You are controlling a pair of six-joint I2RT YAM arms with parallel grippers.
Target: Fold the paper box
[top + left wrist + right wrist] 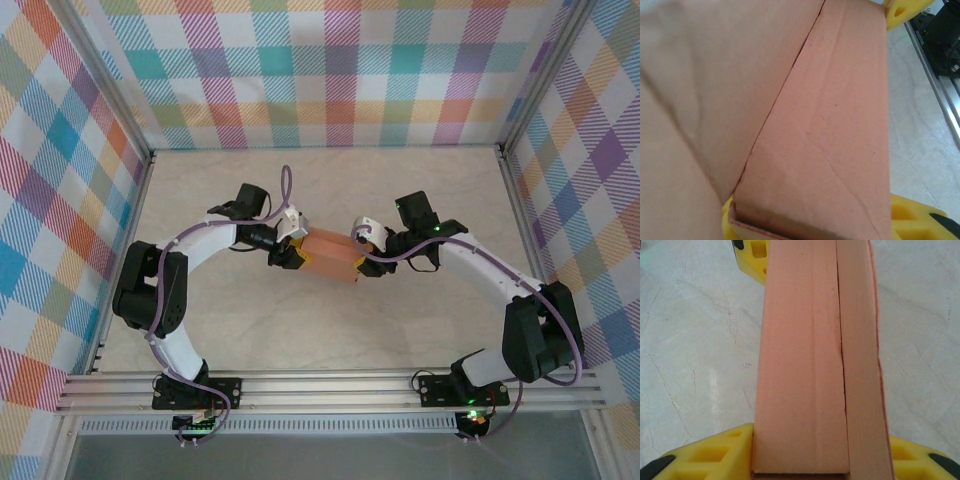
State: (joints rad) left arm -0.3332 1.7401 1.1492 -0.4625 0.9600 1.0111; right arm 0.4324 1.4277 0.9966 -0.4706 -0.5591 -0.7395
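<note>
So the paper box (333,258) is roughly at the middle of the counter (300,340), well away from all four edges, held between the two arms. It's already a flat rectangular shape, salmon-orange, with its long side running left to right and the right end angled a bit toward the near edge.

The left end effector (293,243) is clamped on the left end of the box. From the left wrist cam, the box (830,125) fills the whole gap of the left end effector (810,225), with yellow fingers (910,220) pressed up against both sides.

Same deal on the other side: the right end effector (362,252) is grasping the right end. On the right wrist cam the box (810,365) is wedged in the right end effector (820,460), its yellow fingers (715,450) snug against the card. A seam (842,355) runs down the length of the box where two panels meet, not quite closed.

Can't tell whether the box touches the pale marbled counter (690,340) or hangs just above it.
</note>
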